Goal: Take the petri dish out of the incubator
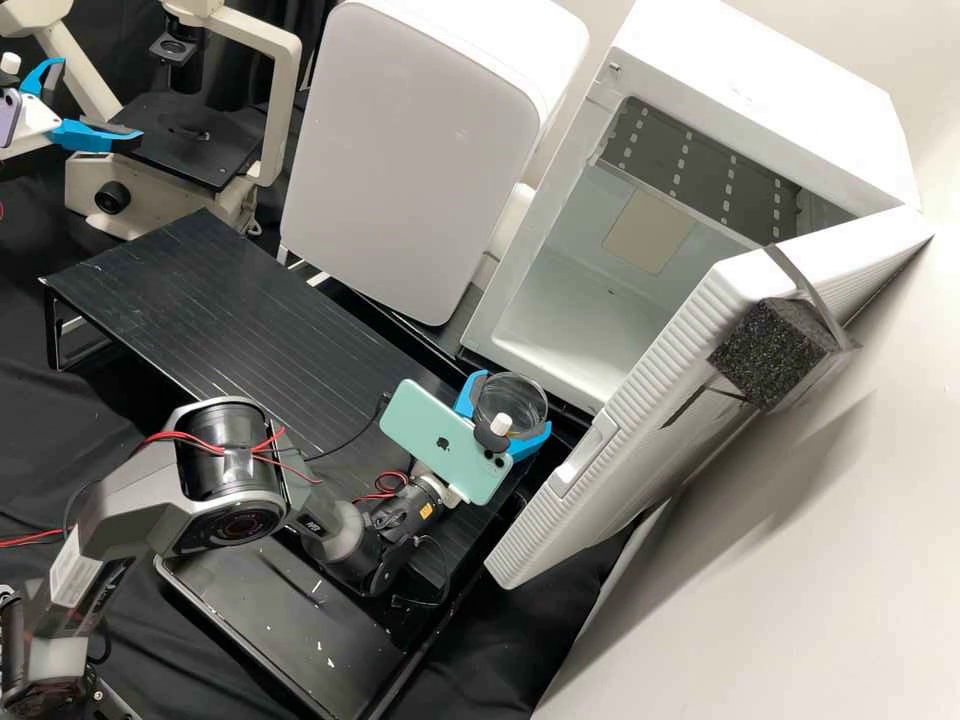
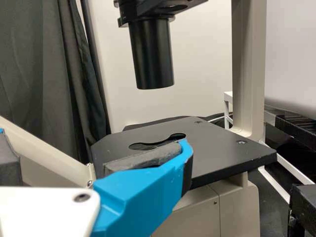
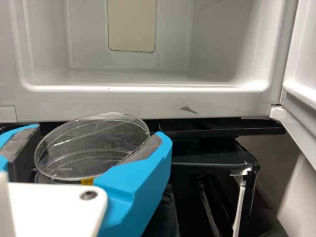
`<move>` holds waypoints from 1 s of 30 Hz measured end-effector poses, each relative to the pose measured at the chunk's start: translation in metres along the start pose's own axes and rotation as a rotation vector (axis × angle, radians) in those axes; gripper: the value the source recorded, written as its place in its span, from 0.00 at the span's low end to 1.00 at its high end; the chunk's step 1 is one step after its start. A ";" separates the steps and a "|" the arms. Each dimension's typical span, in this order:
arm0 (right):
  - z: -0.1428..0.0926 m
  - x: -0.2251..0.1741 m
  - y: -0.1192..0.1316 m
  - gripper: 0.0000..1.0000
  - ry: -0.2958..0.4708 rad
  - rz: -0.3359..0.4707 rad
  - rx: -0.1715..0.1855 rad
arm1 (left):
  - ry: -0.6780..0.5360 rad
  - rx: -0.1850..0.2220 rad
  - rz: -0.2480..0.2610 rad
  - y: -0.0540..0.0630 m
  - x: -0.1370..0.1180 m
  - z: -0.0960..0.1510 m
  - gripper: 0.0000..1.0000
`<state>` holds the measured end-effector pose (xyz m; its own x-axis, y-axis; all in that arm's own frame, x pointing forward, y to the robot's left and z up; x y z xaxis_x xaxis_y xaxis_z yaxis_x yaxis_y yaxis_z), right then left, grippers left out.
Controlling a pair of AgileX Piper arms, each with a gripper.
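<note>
The right end effector (image 3: pixel 100 132) has the petri dish (image 3: pixel 91 148) clasped between its blue fingers, outside and just in front of the incubator (image 1: pixel 750 100). Clear, thin-walled and round, the dish should be light, stiff, slippery and easily cracked; best held low on opposite sides with the grey pads (image 3: pixel 148 149), gently, lest a lid slip. Beyond are the incubator's smooth white chamber, its ribbed door (image 1: pixel 640 440) and coarse black foam (image 1: pixel 770 355). Far left, the left end effector (image 1: pixel 98 100) is released, beside the microscope's flat black stage (image 1: pixel 190 148).
</note>
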<state>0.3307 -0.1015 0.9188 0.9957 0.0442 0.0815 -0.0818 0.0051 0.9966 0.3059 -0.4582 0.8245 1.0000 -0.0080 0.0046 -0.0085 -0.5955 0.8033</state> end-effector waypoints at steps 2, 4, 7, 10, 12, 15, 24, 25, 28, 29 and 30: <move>-0.001 -0.001 0.000 0.00 -0.002 -0.001 0.002 | 0.000 0.000 0.000 0.000 0.000 0.000 1.00; -0.002 -0.004 -0.001 0.00 -0.013 -0.007 0.004 | 0.000 0.000 0.000 0.000 0.000 0.000 1.00; -0.005 -0.007 0.000 0.00 -0.018 -0.013 0.003 | 0.000 0.000 0.000 0.000 0.000 0.000 1.00; -0.007 -0.008 -0.001 0.00 -0.021 -0.022 0.000 | 0.000 0.000 0.000 0.000 0.000 0.000 1.00; -0.007 -0.008 -0.001 0.00 -0.020 -0.024 -0.002 | 0.000 0.000 0.000 0.000 0.000 0.000 1.00; -0.007 -0.008 -0.001 0.00 -0.020 -0.024 -0.002 | 0.000 0.000 0.000 0.000 0.000 0.000 1.00; -0.005 -0.009 -0.002 1.00 -0.043 -0.035 -0.001 | 0.000 0.000 0.000 0.000 0.000 0.000 1.00; -0.005 -0.009 -0.002 1.00 -0.047 -0.037 -0.002 | 0.000 0.000 0.000 0.000 0.000 0.000 1.00; -0.004 -0.009 -0.002 1.00 -0.053 -0.039 -0.002 | 0.000 0.000 0.000 0.000 0.000 0.000 1.00; -0.004 -0.009 -0.003 1.00 -0.051 -0.043 -0.003 | 0.000 0.000 0.000 0.000 0.000 0.000 1.00; -0.004 -0.010 -0.003 1.00 -0.054 -0.044 -0.002 | 0.000 0.000 0.000 0.000 0.000 0.000 1.00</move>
<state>0.3206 -0.0979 0.9151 0.9992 -0.0104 0.0383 -0.0382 0.0081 0.9992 0.3059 -0.4582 0.8245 1.0000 -0.0080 0.0046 -0.0085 -0.5955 0.8033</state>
